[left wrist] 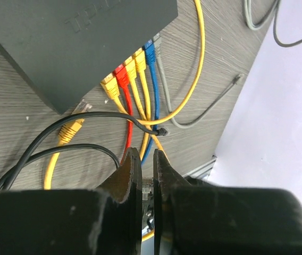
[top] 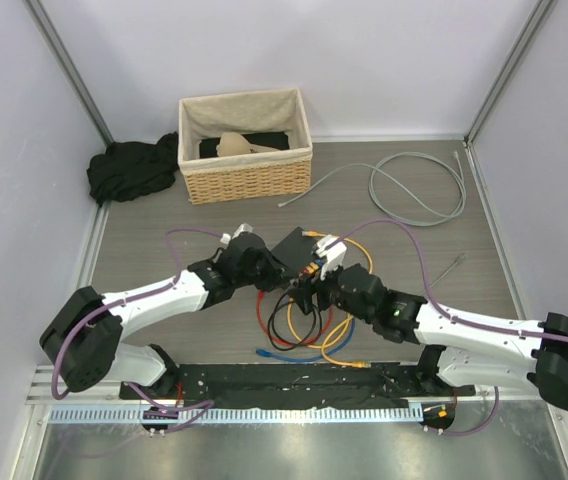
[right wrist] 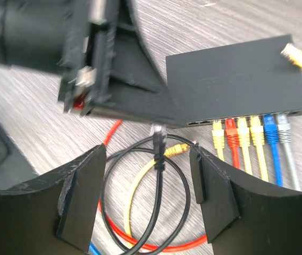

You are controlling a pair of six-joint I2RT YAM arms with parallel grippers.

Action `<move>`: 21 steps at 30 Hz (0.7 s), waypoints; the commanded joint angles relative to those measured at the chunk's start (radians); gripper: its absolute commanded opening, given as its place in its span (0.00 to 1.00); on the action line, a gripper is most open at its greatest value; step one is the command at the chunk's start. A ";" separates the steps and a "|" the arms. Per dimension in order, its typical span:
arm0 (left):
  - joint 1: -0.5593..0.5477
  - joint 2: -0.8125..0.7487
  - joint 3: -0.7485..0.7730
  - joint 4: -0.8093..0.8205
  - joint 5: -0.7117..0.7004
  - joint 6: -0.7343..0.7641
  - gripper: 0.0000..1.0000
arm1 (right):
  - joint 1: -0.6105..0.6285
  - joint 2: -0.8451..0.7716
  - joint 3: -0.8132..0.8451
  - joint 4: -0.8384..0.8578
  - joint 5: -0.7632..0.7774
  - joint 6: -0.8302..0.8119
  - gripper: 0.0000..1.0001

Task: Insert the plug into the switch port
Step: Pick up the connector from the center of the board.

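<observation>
Left pincer (left wrist: 147, 157) pinches the plug (right wrist: 158, 133); the basket (top: 247, 180) holds dark cloth (top: 266, 141).

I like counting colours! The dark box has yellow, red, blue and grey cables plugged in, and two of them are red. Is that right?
Not quite. Only one red cable is plugged into the switch, not two. The right wrist view shows the whole row of plugs clearly. The rest is as you said.

The left arm (top: 154, 295) and right arm (top: 464, 325) reach inward, wrists close together; left gripper (left wrist: 147, 159) jaws pinched nearly together, right gripper (right wrist: 148, 154) jaws wide apart
</observation>
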 commanded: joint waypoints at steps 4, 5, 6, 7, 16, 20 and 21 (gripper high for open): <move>-0.006 -0.015 0.058 -0.095 -0.052 0.034 0.00 | 0.197 0.087 0.061 -0.029 0.454 -0.210 0.71; -0.006 -0.016 0.063 -0.103 -0.051 0.034 0.00 | 0.232 0.104 0.065 -0.011 0.477 -0.227 0.70; -0.006 -0.013 0.066 -0.106 -0.052 0.033 0.00 | 0.252 0.122 0.072 -0.006 0.526 -0.243 0.68; -0.006 -0.013 0.068 -0.108 -0.052 0.033 0.00 | 0.268 0.154 0.079 0.001 0.549 -0.272 0.66; -0.006 -0.009 0.080 -0.128 -0.046 0.031 0.00 | 0.358 0.296 0.116 0.119 0.664 -0.387 0.47; -0.006 -0.004 0.081 -0.132 -0.043 0.023 0.00 | 0.368 0.340 0.133 0.150 0.678 -0.428 0.39; -0.006 -0.004 0.083 -0.132 -0.041 0.022 0.00 | 0.368 0.355 0.139 0.153 0.681 -0.433 0.38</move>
